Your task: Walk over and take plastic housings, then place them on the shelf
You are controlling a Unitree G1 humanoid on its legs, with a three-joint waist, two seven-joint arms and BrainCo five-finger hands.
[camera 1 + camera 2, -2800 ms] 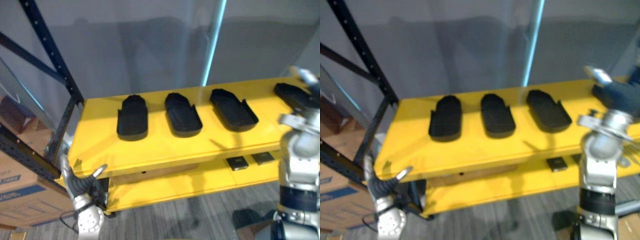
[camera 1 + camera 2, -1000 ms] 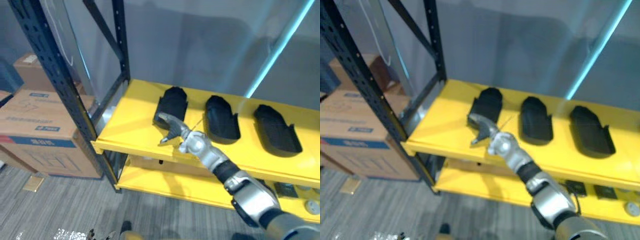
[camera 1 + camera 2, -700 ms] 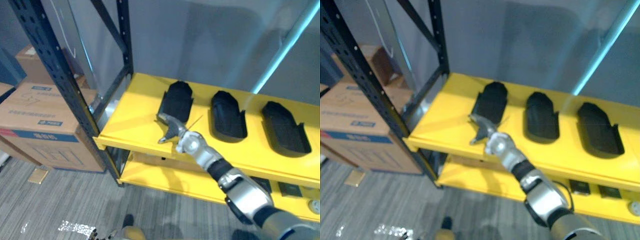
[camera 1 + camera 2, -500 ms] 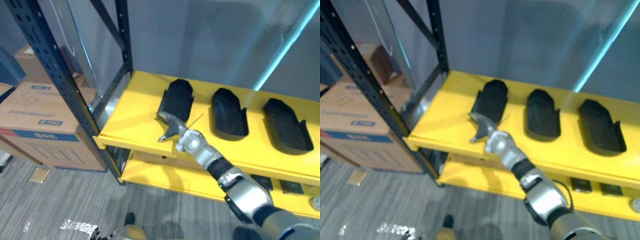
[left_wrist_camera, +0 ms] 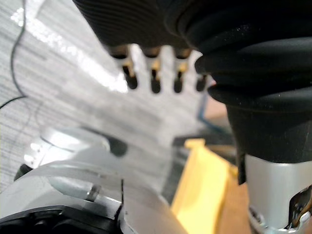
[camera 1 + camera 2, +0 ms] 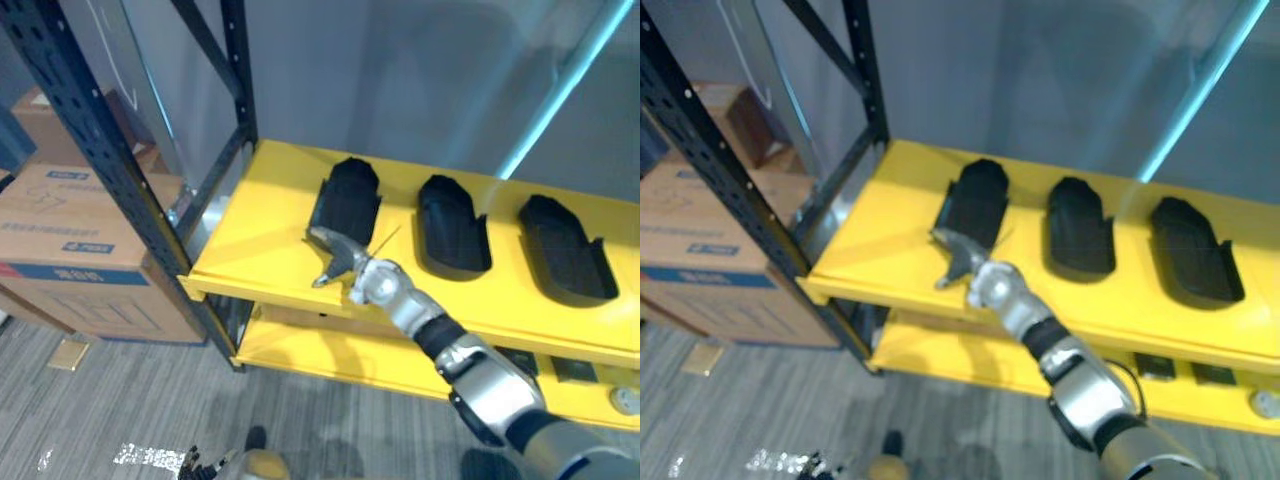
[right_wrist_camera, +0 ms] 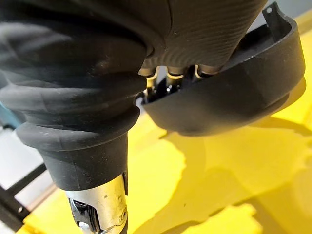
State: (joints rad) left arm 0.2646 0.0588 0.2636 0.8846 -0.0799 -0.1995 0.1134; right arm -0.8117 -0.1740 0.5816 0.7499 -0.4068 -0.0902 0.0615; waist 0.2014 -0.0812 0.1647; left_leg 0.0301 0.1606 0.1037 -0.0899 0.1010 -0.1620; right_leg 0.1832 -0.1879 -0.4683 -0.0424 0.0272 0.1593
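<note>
The left hand (image 5: 154,78) hangs over the floor, fingers straight. The right hand (image 6: 343,256), fingers extended and thumb spread, holds nothing at the near end of the leftmost plastic housing (image 6: 348,200), one of three black shells on the yellow shelf (image 6: 250,240). The shell looks light, rigid and smooth, and is probably best pinched across its raised rim.

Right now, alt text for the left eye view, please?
The right robot hand, fingers open, reaches to the near end of the leftmost housing of three black ones on a yellow shelf; cardboard boxes stand at left.
</note>
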